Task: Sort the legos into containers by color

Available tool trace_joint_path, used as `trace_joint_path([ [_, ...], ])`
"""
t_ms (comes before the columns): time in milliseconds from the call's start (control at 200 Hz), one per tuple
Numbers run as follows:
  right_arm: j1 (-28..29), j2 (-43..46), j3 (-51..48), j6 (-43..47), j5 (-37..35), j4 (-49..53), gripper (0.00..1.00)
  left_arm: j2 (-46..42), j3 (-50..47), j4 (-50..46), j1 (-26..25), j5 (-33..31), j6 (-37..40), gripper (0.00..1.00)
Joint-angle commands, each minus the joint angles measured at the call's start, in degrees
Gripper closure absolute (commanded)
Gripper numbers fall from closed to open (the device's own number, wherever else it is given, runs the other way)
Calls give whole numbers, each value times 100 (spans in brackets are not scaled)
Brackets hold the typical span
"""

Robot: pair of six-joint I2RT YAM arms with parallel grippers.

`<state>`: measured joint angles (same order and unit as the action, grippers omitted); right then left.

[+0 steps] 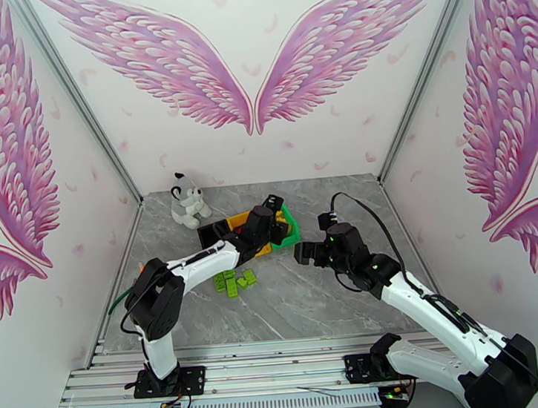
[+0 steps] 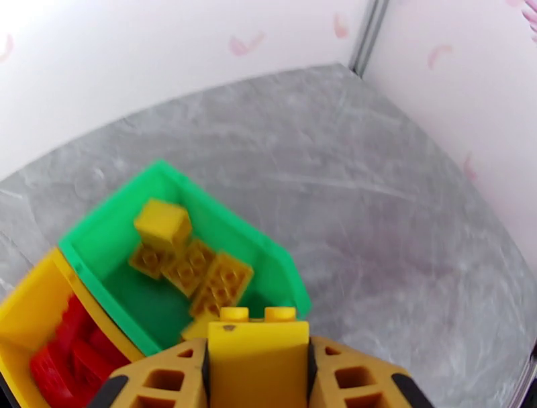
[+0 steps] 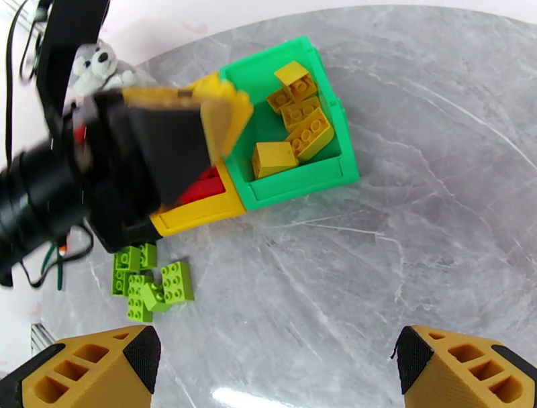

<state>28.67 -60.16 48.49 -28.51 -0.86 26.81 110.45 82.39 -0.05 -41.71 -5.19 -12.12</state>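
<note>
Your left gripper (image 2: 258, 376) is pinching a yellow brick (image 2: 258, 352) at the green bin's (image 2: 101, 238) edge; your right gripper (image 3: 275, 366) is hanging wide open, empty.

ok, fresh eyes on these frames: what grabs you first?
The left tool clamps a yellow brick over the rim of the green bin, which already holds yellow bricks, while red bricks sit in the yellow bin beside it. A cluster of green bricks lies loose on the table nearer the arms, and the right tool hangs open to the right of it.
</note>
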Motion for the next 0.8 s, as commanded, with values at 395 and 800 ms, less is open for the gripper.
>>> trace_joint_path([
  [395,-56,75,-76,11,101,-55,1,-1325,-1069,-189,-306,-883,-413,15],
  [800,296,-770,113,163,884,-413,6,-5156,-3446,-1984,-1028,-2134,-1430,1],
])
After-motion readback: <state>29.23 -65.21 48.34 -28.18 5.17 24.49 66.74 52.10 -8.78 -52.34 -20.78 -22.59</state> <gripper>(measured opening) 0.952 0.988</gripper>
